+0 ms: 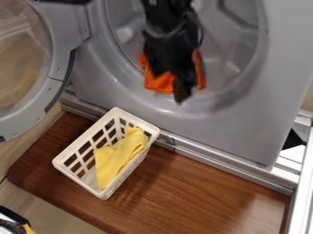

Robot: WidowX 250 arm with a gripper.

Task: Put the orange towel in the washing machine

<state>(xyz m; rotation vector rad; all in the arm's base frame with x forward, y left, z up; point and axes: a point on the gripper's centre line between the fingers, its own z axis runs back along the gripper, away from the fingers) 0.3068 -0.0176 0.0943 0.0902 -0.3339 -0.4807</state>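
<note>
The orange towel (159,84) is showing at the lower part of the round opening of the washing machine (223,132). Its folds are peeking out on both sides of my gripper (171,84), and my dark shape is covering its middle. I am not able to tell whether the cloth is lying inside the opening or hanging just in front of it. I am pointing downward over the towel, with my arm coming in from the top edge of the view, across the machine's opening. Whether I am spread, pressed together or pinching the cloth, I cannot tell.

Behind me, the grey drum (217,45) is showing through the machine's opening. The round door (61,55) is standing open to the left of the machine in the view, its clear window facing up at a slant.

In front of the machine, near its lower edge, a white plastic basket (104,195) is sitting at an angle on a brown wooden board (183,192). A yellow cloth (116,160) is lying crumpled in the basket, one end leaning up against its side. A metal rail (207,156) is running along the machine's foot, between machine and board. To the right of the machine's foot, a pale post (300,192) is rising along the edge of the view.
</note>
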